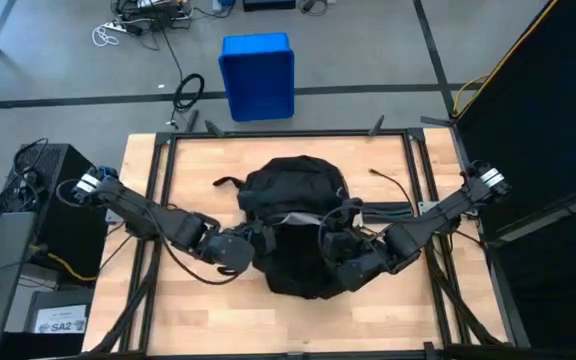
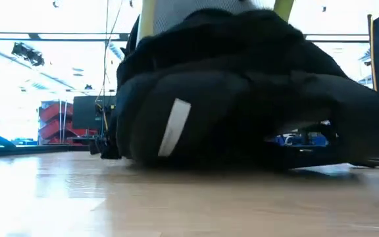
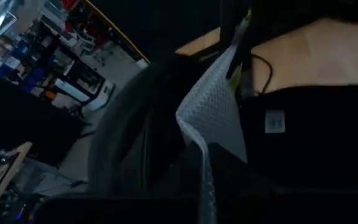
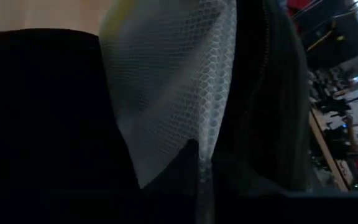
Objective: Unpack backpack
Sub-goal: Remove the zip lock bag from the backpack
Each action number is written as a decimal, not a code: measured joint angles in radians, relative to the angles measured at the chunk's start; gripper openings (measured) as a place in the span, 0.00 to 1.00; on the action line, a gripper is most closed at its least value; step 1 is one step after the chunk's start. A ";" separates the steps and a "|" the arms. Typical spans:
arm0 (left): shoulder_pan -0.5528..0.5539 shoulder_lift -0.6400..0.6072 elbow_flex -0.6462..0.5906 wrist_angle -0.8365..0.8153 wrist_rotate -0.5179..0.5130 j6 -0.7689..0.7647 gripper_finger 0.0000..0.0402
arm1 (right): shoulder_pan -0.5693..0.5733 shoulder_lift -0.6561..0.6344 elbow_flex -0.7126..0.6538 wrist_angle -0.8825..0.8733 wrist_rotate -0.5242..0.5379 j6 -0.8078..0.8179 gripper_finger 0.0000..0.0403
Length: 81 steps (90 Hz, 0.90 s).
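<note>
The black backpack (image 1: 293, 230) lies in the middle of the wooden table, its underside on the wood; the low view shows a white reflective stripe (image 2: 174, 127) on its near side. A white mesh piece (image 1: 294, 218) shows at the backpack's top middle, and in the middle of both wrist views (image 3: 213, 112) (image 4: 173, 87). My left gripper (image 1: 253, 240) is at the backpack's left side and my right gripper (image 1: 334, 240) at its right side, both close to the mesh. Black fabric hides both gripper tips.
A blue bin (image 1: 258, 75) stands on the floor beyond the table's far edge. A black cable (image 1: 393, 185) lies on the table at the far right. A black case (image 1: 43, 200) stands left of the table. Bare wood (image 1: 268, 320) shows near the front edge.
</note>
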State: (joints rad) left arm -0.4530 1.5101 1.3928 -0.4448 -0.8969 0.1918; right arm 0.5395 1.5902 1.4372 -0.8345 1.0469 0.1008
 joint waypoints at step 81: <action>-0.002 0.000 0.316 -0.089 -0.036 0.230 0.00 | 0.022 -0.174 0.000 0.435 -0.069 -0.357 0.00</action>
State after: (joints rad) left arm -0.4549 1.5102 1.7085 -0.5337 -0.9329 0.4221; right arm 0.5612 1.4164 1.4372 -0.3994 0.9777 -0.2558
